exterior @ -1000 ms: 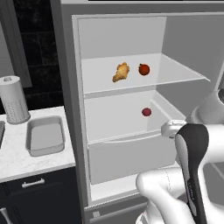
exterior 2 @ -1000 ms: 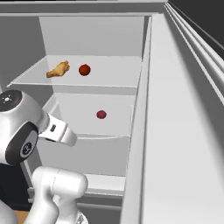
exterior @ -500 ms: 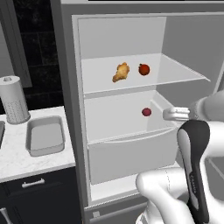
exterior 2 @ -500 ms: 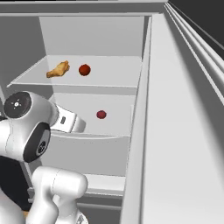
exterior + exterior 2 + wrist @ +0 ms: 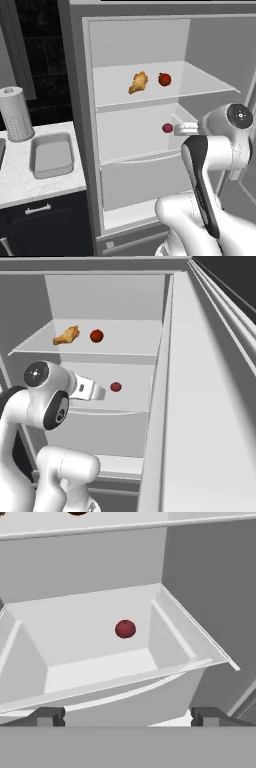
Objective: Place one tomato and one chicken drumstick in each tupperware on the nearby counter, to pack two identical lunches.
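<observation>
Inside the open fridge, a chicken drumstick (image 5: 138,82) (image 5: 66,335) and a tomato (image 5: 164,79) (image 5: 96,335) lie on the upper shelf. A second tomato (image 5: 167,128) (image 5: 115,387) (image 5: 125,628) rests on the lower shelf, toward its back. My gripper (image 5: 178,131) (image 5: 102,392) (image 5: 127,716) is level with that lower shelf, just short of the tomato and pointing at it. Its jaws are open, with nothing between them. One grey tupperware (image 5: 51,155) sits empty on the white counter (image 5: 20,177) to the left of the fridge.
A paper-towel roll (image 5: 15,114) stands on the counter behind the tupperware. The fridge's right wall (image 5: 200,406) runs close beside the arm. The lower shelf has raised side walls (image 5: 167,629) and a front lip. Navy cabinets (image 5: 45,220) sit under the counter.
My hand has pushed forward into the fridge toward the lower-shelf tomato, and the arm's elbow has swung with it. The food and the tupperware have not moved. The jaws have stayed open.
</observation>
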### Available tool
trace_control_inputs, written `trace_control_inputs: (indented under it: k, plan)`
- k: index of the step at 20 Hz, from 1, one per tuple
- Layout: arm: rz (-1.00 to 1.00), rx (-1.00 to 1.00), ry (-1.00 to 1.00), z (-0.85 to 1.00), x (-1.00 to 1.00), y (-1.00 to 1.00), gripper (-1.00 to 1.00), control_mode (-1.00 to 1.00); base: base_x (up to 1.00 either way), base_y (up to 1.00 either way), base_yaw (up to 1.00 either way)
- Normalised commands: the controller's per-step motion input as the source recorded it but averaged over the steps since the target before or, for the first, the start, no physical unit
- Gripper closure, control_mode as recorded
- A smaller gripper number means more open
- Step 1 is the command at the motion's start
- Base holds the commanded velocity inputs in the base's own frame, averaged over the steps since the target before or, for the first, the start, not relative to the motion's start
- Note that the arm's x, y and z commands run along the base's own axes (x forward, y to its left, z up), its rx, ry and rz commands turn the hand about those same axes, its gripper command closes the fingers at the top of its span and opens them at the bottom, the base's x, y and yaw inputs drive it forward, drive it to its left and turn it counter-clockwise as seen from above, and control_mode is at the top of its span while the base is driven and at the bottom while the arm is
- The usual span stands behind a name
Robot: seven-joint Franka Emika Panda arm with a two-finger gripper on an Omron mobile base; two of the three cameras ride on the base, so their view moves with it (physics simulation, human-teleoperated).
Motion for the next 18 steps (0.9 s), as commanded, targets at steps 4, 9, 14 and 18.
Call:
trace_control_inputs:
  k: [4,9,14,18]
  plan:
    - [-0.01,-0.05,0.00,-0.51,0.41,0.00,-1.00,-1.00,0.00,0.00,0.00]
    - [-0.01,-0.03,0.00,-0.42,0.37,0.00,-1.00,-1.00,0.00,0.00,0.00]
    - [0.00,0.00,0.00,-0.08,0.32,-0.01,-1.00,-1.00,0.00,0.00,0.00]
    - [0.00,0.00,0.02,-0.01,0.52,-0.03,-1.00,-1.00,0.00,0.00,0.00]
